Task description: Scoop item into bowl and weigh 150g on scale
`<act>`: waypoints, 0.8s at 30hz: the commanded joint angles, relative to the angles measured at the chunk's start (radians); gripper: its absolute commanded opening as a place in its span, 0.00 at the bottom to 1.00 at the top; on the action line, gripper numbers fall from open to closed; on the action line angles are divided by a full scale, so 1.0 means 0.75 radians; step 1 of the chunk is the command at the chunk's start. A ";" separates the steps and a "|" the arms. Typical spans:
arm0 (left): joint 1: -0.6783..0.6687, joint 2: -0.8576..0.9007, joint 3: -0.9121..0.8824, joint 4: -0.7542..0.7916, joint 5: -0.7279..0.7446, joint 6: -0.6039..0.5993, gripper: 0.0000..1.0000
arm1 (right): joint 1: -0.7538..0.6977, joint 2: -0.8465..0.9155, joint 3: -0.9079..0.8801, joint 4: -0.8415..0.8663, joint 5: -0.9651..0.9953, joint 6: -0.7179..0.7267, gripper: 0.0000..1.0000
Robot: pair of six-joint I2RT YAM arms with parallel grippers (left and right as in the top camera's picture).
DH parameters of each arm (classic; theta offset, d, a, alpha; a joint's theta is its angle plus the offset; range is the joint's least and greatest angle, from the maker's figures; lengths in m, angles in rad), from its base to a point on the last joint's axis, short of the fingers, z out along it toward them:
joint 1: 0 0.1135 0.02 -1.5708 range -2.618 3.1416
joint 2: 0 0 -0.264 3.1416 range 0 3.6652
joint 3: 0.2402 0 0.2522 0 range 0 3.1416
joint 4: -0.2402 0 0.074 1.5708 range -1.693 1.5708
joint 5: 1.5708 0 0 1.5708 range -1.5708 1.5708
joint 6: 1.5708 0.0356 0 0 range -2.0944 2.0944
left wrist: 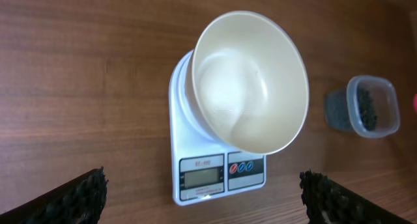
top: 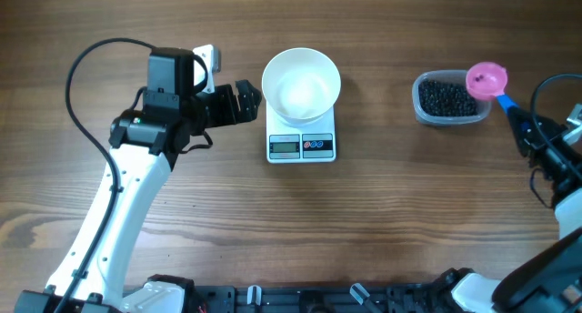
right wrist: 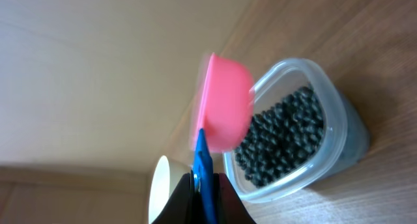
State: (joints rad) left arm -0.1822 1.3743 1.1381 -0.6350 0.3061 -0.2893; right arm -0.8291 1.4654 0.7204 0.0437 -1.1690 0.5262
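Note:
The white bowl (top: 301, 84) stands empty on the small white scale (top: 301, 146) at the table's middle; the left wrist view shows bowl (left wrist: 251, 81) and scale (left wrist: 218, 175) ahead. My left gripper (top: 245, 101) hovers just left of the bowl, open, with nothing between its fingers (left wrist: 78, 198). At the right, black beads (top: 447, 98) fill a clear tub (top: 449, 119). My right gripper (top: 525, 131) is shut on the blue handle (right wrist: 203, 172) of a pink scoop (top: 486, 79), whose cup (right wrist: 225, 103) hangs over the tub's edge above the beads (right wrist: 280, 142).
Bare wooden tabletop lies between the scale and the clear tub (right wrist: 306, 165). The left arm's white link (top: 109, 213) crosses the front left. Black cables (top: 546, 90) loop near the right arm at the table's right edge.

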 commanded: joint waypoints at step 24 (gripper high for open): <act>-0.001 0.031 0.097 -0.033 -0.016 0.033 1.00 | 0.992 0.122 1.000 -1.243 1.784 -1.334 0.04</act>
State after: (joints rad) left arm -0.1822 1.3754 1.1946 -0.6563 0.3035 -0.2890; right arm -0.1387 1.5581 1.4380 -0.8486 0.0654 -0.2737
